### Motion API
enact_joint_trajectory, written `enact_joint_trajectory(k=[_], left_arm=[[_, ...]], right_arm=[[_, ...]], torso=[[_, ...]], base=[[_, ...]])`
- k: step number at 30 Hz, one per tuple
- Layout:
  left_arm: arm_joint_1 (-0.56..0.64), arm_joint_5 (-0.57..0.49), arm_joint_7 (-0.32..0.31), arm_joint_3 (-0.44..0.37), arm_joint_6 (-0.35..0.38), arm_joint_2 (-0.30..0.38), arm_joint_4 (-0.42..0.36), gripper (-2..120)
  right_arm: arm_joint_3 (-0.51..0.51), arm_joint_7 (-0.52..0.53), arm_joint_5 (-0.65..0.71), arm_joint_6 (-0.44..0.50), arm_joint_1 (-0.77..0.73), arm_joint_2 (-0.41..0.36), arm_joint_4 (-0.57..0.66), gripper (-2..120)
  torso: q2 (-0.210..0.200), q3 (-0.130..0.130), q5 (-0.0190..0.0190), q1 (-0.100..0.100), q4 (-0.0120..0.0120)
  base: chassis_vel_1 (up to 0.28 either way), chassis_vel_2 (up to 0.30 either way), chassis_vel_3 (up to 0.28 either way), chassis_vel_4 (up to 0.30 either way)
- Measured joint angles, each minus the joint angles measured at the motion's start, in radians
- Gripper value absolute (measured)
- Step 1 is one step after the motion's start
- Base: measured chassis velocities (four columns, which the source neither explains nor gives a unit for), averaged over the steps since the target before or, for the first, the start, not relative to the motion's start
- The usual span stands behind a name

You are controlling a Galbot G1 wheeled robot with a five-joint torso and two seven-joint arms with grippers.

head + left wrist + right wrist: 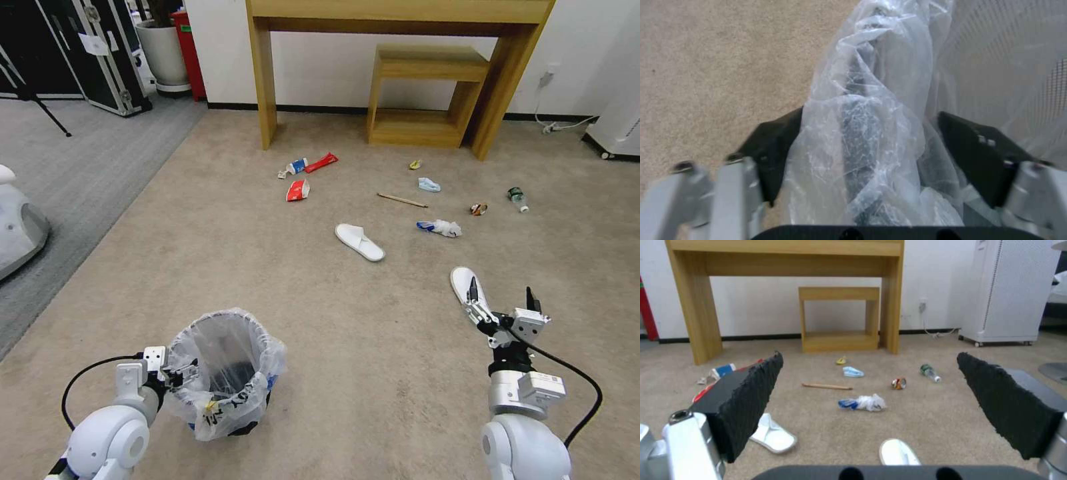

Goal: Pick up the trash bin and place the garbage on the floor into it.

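Head view, left to right: the left gripper [190,372] sits low at the near-left rim of the bin [227,373], which stands on the beige carpet [267,267]. From the left wrist view, its fingers [773,146] straddle the rim and its bunched bag [871,133], one finger outside and one inside (whether they actually clamp the rim I cannot tell; gaps show beside the plastic).

Farther out on the carpet lies the litter. A paper cup [295,167] and a red wrapper [321,162] lie close together near the left leg of the wooden table [400,13], with another red wrapper [298,191] just nearer. A white slipper [359,241] lies mid-floor. Right of it come a wooden stick [402,200], a small yellow scrap [415,164], a light-blue mask [429,185] and a crumpled tissue [440,227]. Then a crushed can [478,209] and a green-labelled bottle [517,198].

The right gripper [502,293] hangs above the carpet at near right, jaws spread wide and empty. A second slipper [461,279] lies just under and beyond its left finger; the right wrist view shows this slipper's toe [899,451] between the black pads [746,400].
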Motion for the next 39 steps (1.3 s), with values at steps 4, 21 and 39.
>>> enact_joint_trajectory(k=[4,21,39], left_arm=[[0.001,0.009,0.004,0.004,-0.006,-0.001,0.004,63],[0.029,0.025,0.019,-0.019,-0.022,-0.028,-0.025,7],[0.048,-0.054,-0.005,-0.136,-0.013,-0.060,-0.129,1]], right_arm=[[0.002,0.002,0.000,0.007,-0.004,0.000,-0.001,100],[-0.007,0.003,0.002,0.011,-0.012,-0.007,0.003,100],[-0.018,0.004,0.026,-0.016,-0.035,-0.039,0.029,100]], torso=[[0.000,0.000,0.0000,0.000,0.0000],[0.000,0.000,-0.0004,0.000,0.0001],[0.000,0.000,-0.0003,0.000,0.0001]], base=[[0.000,0.000,0.000,0.000],[0.000,0.000,0.000,0.000],[0.000,0.000,0.000,0.000]])
